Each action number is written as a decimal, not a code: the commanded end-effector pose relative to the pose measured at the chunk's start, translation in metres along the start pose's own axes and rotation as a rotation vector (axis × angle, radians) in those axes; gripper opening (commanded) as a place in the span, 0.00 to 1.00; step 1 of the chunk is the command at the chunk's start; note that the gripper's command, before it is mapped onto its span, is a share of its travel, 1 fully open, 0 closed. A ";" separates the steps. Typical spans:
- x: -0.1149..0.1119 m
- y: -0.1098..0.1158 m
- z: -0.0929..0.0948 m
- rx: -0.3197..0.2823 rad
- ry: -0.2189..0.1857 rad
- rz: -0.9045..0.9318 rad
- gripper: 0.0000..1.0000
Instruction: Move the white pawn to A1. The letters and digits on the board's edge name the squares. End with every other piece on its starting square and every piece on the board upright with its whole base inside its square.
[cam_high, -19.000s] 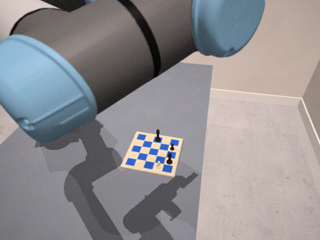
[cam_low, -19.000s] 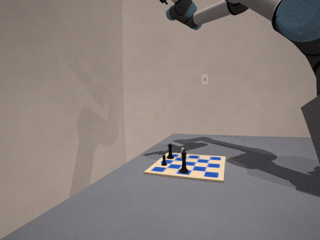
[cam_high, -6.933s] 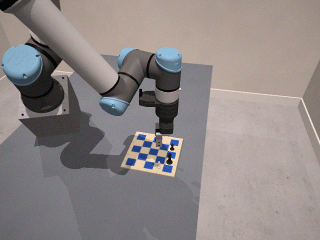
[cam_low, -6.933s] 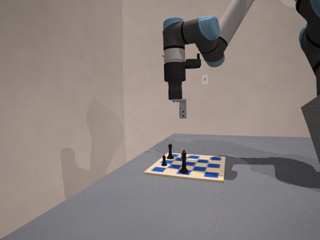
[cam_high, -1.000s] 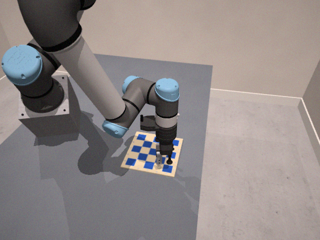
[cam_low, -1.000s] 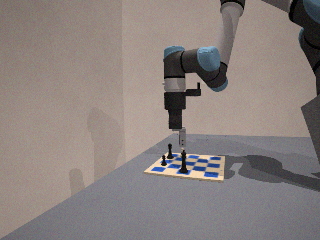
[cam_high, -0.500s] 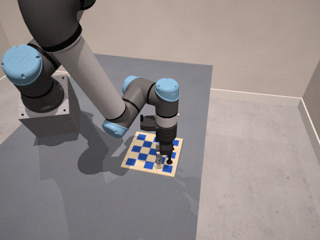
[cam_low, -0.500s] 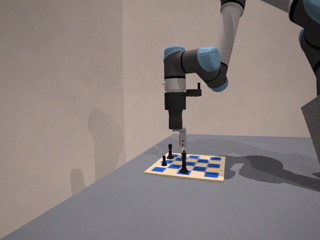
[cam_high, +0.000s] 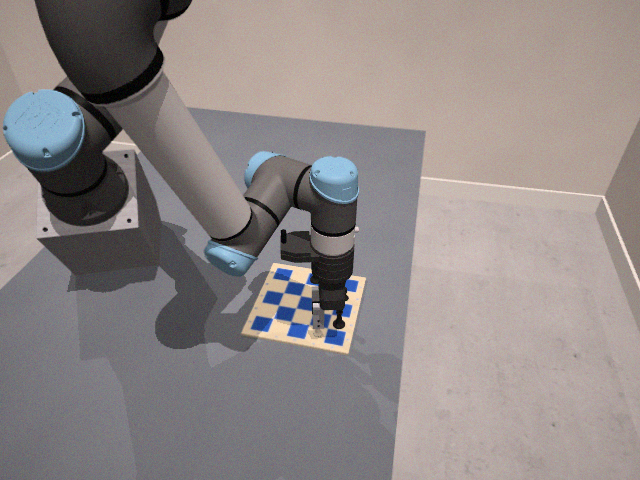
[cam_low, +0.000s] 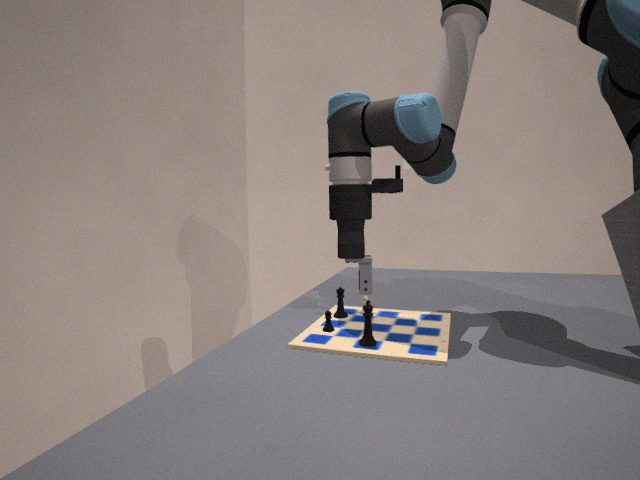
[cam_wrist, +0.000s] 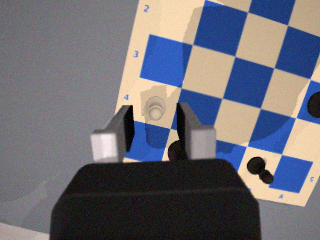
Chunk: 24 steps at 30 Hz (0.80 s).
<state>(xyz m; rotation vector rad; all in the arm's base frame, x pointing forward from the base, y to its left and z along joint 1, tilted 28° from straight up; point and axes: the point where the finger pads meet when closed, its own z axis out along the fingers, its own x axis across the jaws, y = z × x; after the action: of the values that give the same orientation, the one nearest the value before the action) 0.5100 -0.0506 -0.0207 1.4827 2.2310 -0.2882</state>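
Our arm hangs over the board, gripper open and holding nothing, fingers above and either side of the pawn. The pawn stands on a light edge square by the digit 4. We risk clipping the black piece just beside on descent, or tipping the pawn if we close off-centre.
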 end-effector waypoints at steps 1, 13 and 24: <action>-0.002 0.001 0.000 -0.002 -0.001 0.002 0.68; -0.002 0.002 0.009 -0.002 -0.001 0.002 0.68; -0.002 0.002 0.029 -0.002 -0.001 0.002 0.68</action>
<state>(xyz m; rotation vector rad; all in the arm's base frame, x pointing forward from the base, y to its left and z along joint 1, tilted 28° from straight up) 0.5146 -0.0590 -0.0383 1.4852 2.2326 -0.2900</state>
